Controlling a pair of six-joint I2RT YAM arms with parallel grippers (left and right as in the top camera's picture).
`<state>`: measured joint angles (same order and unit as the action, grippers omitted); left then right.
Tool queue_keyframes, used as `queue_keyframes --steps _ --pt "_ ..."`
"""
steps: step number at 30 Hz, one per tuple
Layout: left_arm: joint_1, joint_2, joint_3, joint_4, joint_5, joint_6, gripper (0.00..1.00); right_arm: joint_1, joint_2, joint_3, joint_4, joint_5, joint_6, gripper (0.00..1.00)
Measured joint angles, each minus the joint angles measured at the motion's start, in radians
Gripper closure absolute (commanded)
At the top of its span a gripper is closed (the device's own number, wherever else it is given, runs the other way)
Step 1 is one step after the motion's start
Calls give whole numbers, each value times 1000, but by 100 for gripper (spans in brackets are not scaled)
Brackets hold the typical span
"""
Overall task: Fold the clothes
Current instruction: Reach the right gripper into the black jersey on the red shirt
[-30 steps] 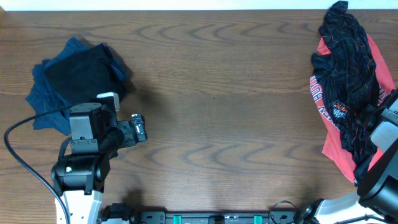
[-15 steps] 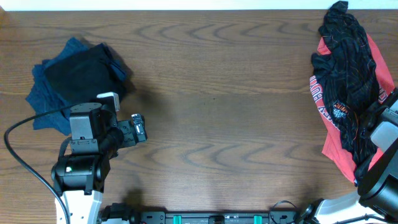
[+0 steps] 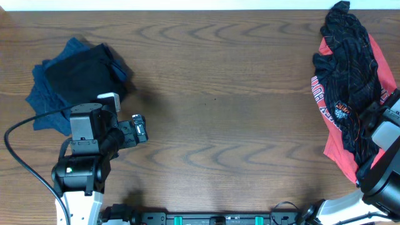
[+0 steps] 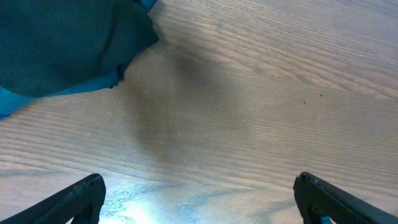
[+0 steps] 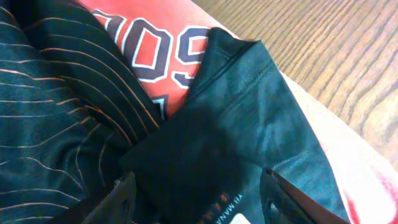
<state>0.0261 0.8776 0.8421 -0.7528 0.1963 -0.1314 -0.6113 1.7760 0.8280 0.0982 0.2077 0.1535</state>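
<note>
Clothes pile [image 3: 78, 78], dark and folded, at bench [image 3: 237, 94] 10 o'clock; left gripper [image 3: 140, 129] wide open, empty, at its 5 o'clock. Black jersey [image 3: 350, 69] crumpled over red shirt [image 3: 337, 147] at 3 o'clock edge; right gripper [image 5: 199, 199] straddles jersey fabric, grip unclear.

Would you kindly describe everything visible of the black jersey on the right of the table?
The black jersey is a thin, smooth sports fabric with fine pale-orange contour lines and a small orange-white logo. It lies crumpled in a long heap on a red garment at the right edge of the table. The right gripper sits over a hemmed flap, fingers apart.
</note>
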Motion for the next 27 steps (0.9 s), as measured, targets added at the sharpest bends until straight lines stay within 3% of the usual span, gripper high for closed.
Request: queue_keyframes --steps 18,23,27 --pt "0 0 0 0 0 0 2 -2 0 1 -47 64 5 44" --pt "0 0 0 0 0 0 2 -12 0 1 -53 83 21 54" --pt "0 0 0 0 0 0 2 -24 0 1 -70 89 35 53"
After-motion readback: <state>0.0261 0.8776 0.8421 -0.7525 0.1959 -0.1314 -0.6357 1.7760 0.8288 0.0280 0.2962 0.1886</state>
